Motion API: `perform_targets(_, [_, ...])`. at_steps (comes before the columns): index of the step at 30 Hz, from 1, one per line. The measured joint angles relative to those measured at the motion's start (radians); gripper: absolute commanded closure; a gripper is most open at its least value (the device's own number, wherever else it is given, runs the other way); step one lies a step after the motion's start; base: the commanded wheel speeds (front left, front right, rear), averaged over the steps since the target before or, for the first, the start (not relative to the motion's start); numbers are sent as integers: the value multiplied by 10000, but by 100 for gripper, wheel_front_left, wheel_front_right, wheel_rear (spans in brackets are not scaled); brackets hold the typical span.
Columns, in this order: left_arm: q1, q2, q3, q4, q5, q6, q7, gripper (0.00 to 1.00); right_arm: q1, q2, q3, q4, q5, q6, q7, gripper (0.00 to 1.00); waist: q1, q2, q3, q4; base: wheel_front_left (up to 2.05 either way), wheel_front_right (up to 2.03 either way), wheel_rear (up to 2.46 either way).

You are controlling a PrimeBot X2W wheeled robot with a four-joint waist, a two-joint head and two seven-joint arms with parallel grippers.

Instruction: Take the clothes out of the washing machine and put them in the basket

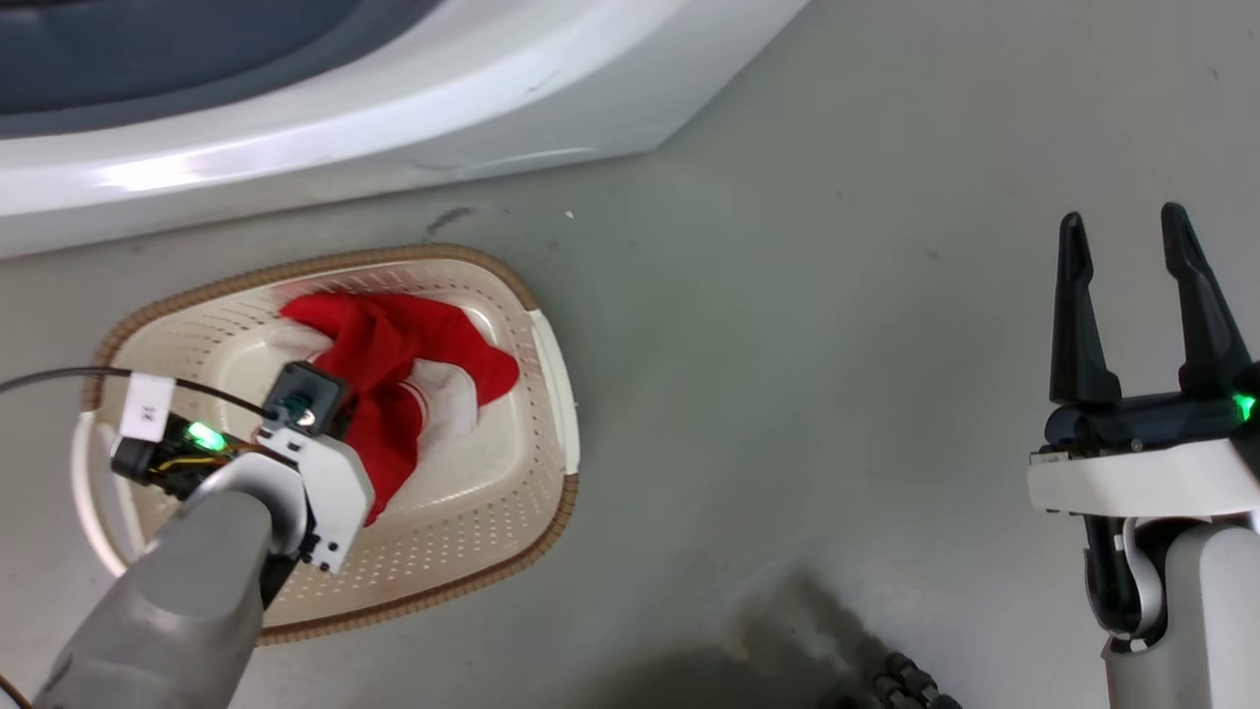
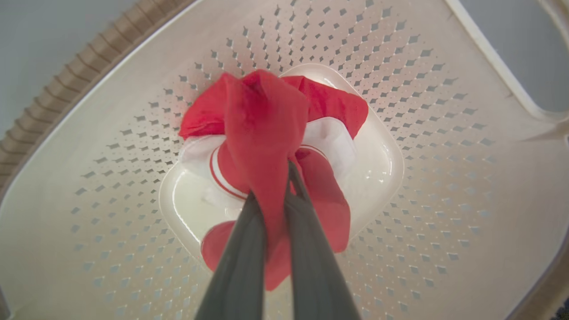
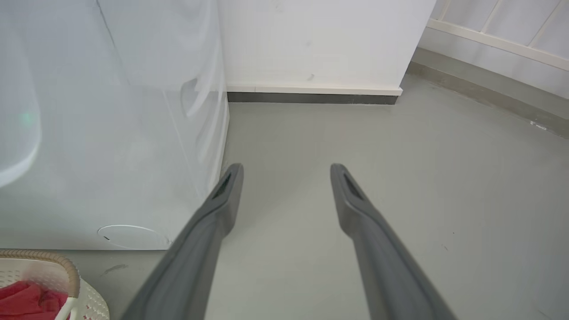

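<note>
The cream basket [image 1: 547, 389] stands on the floor in front of the white washing machine [image 1: 325, 128]. Red and white clothes [image 1: 404, 369] lie in it. My left gripper [image 2: 274, 182] points down into the basket [image 2: 444, 142] and is shut on a fold of the red clothes [image 2: 262, 120], which drape over its fingers [image 2: 242, 249]. In the head view the left wrist hides those fingers. My right gripper [image 1: 1127, 246] stands open over bare floor at the right, holding nothing; its fingers [image 3: 222, 200] are wide apart, with the basket's corner [image 3: 53, 260] at lower left.
The washing machine's white side [image 3: 111, 133] fills the left of the right wrist view, with a white wall and dark skirting [image 3: 311, 98] behind. Grey floor [image 1: 837, 394] lies between basket and right arm. A dark shadow and ribbed cable [image 1: 906, 679] show at the bottom.
</note>
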Motion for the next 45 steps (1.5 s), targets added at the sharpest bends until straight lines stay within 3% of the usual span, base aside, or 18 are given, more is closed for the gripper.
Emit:
perform_targets(14, [-984, -412, 278, 2280, -493, -10, -681, 100, -117, 0, 58, -56, 184, 0, 2, 0, -1, 0, 855, -534, 0, 0, 0])
perform_targets(15, [-981, -487, 288, 2351, -516, -6, -742, 62, -116, 0, 58, -38, 171, 0, 0, 0, -1, 0, 810, -512, 0, 0, 0])
perform_targets(16, [-981, -539, 293, 2399, -543, 0, -786, 0, -116, 0, 63, -19, 153, 0, 0, 0, -1, 0, 755, -488, 0, 0, 0])
perform_targets(25, [-430, -1080, 631, 2431, -1089, -56, -1110, 0, -77, 2, -63, 226, -242, 0, 0, 0, -1, 0, -249, -172, 0, 0, 0])
perform_targets(36, [1893, -1254, 2454, -1032, -1208, 255, -1150, 0, 616, 4, -259, 631, -811, 0, 0, 0, -3, 0, -2479, 711, 0, 0, 0])
perform_targets(45, [3632, -1592, 3923, -3538, -161, 366, -1150, 0, 1173, 2, -454, 819, -907, 0, 0, 0, -4, 0, -3690, 1263, 0, 0, 0])
